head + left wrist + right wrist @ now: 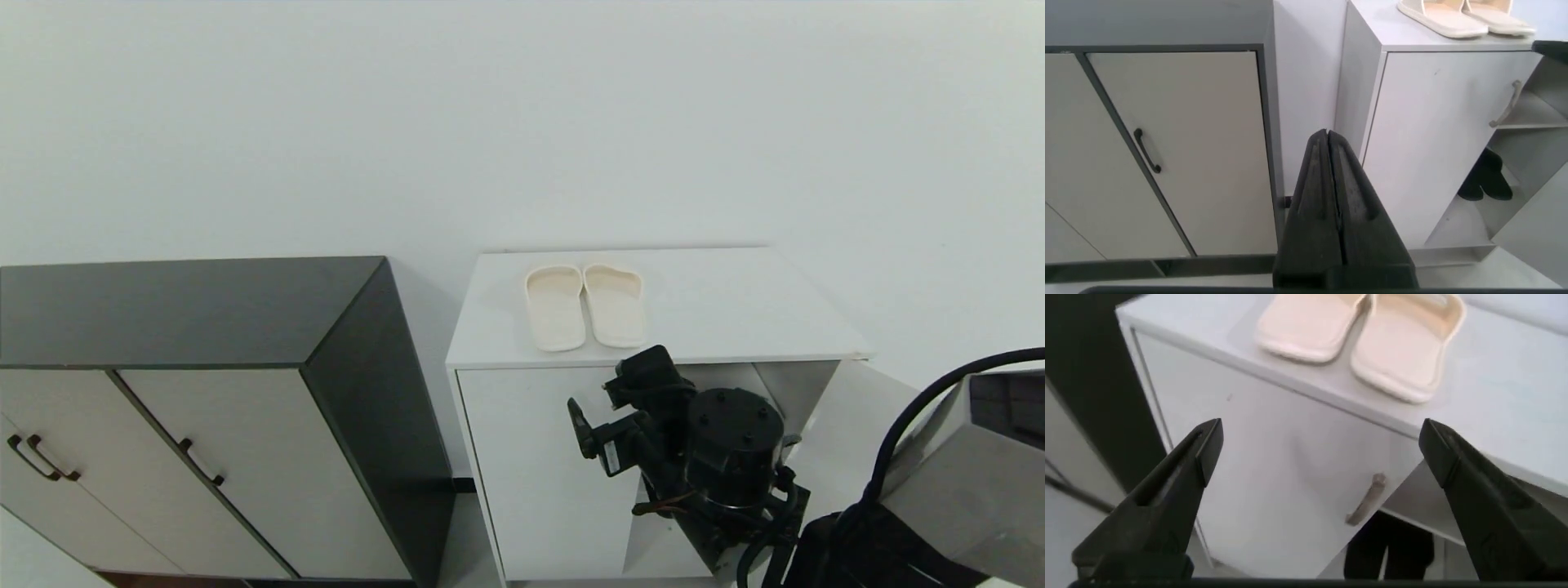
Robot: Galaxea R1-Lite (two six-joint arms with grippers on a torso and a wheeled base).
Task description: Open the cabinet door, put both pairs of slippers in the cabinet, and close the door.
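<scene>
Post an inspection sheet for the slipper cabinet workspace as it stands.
surface: white cabinet top, carrying one pair of slippers.
job's things: cream slippers side by side on the top, near its front edge; dark slippers inside the cabinet, under a shelf; right door swung open; left door shut.
clutter: nothing seen.
grippers: right gripper open, in front of the white cabinet, facing the left door; left gripper shut, holding nothing.
cables: black cable arcing beside the right arm.
surroundings: dark-topped cabinet to the left of the white one, doors shut; plain wall behind.
</scene>
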